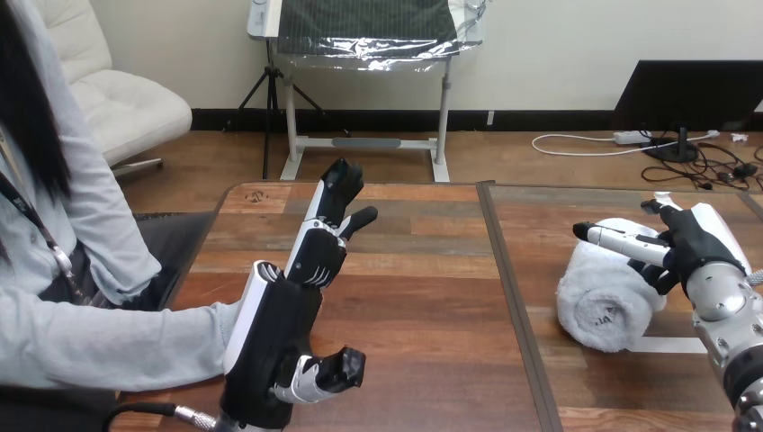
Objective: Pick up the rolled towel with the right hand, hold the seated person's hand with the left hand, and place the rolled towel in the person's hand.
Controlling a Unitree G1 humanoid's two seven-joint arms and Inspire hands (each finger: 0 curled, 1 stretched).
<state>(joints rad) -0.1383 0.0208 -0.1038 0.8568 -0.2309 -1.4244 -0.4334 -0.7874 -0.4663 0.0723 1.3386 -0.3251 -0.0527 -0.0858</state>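
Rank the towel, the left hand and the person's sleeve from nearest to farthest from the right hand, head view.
1. The towel, against the right hand, at right.
2. The left hand, left of centre.
3. The person's sleeve, far left.

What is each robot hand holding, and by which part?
Left hand is open, holding nothing. Right hand lies on top of the towel; whether it grips cannot be told.

Open table separates the left hand from the rolled towel, which the right hand overlies.
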